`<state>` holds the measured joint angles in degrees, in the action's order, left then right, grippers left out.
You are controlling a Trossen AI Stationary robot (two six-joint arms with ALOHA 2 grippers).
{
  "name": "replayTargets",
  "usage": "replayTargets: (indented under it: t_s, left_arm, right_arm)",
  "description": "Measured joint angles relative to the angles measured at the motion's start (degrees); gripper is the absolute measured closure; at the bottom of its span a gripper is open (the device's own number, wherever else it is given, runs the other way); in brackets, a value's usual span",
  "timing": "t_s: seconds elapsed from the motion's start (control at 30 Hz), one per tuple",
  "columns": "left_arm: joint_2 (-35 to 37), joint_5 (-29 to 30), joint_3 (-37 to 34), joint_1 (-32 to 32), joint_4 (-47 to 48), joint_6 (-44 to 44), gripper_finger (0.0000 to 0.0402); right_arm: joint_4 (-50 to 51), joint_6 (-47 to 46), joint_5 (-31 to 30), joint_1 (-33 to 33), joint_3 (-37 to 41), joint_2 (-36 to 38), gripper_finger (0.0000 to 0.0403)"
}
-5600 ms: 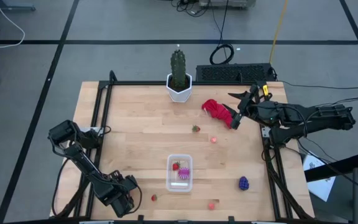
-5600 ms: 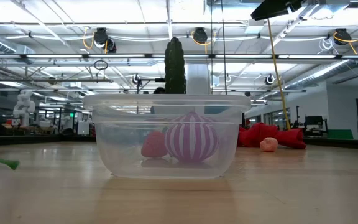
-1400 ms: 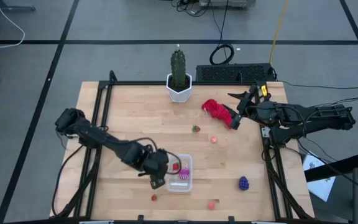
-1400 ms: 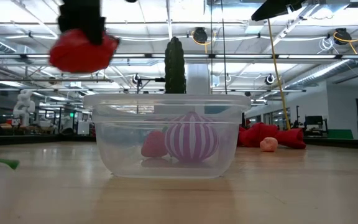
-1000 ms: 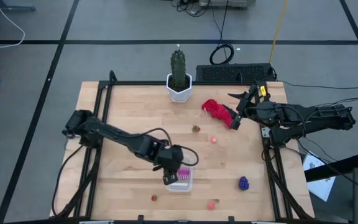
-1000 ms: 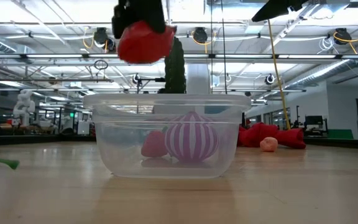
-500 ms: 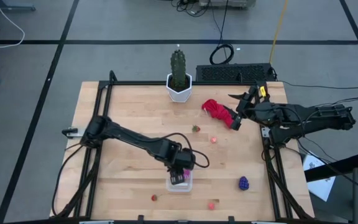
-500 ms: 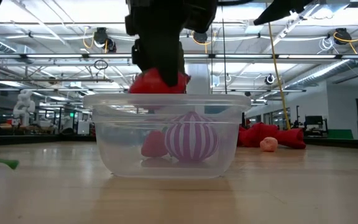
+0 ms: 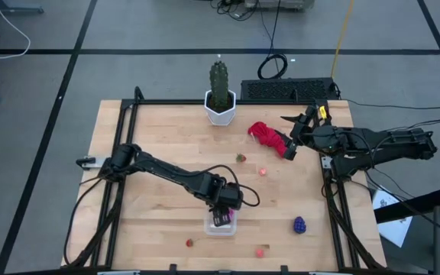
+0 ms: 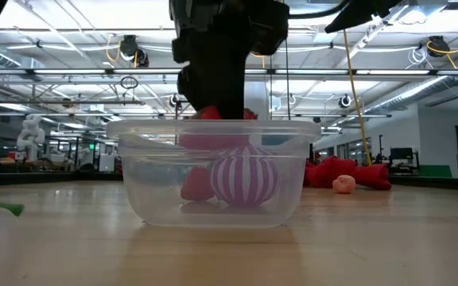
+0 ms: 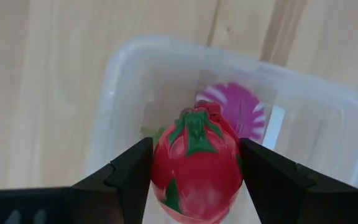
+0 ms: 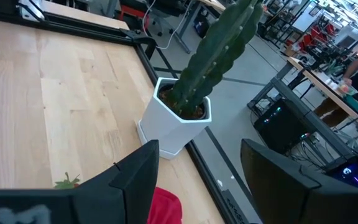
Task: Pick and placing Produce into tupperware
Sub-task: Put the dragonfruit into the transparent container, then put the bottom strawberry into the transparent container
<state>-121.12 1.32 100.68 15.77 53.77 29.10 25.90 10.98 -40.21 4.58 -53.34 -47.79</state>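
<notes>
Inside tupperware (image 9: 221, 223), left claw (image 9: 221, 218) lower than before, gripping strawberry (image 11: 196, 163)

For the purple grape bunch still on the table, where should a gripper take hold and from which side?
Probably from straight above, fingers closing across the narrow width of the grape bunch. It lies flat on the table, longer than wide, with open wood all round it, so nothing blocks a top-down approach.

a robotics lab: open hall with ceiling trusses (image 10: 70, 73) and equipment benches (image 12: 328, 81).
</notes>
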Motion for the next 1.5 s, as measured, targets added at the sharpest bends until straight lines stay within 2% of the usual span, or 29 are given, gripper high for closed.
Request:
replayTargets:
  t_s: [1.13,1.5]
  left_arm:
    - [-0.5,-1.3,0.0,0.5,0.0,-0.4,0.0175]
    - [-0.5,-1.3,0.0,0.5,-0.1,-0.5,0.0107]
  right_arm:
    - [0.7,-1.4,0.0,0.0,0.0,0.0,0.0183]
    - [0.7,-1.6,0.0,0.0,0.0,0.0,0.0183]
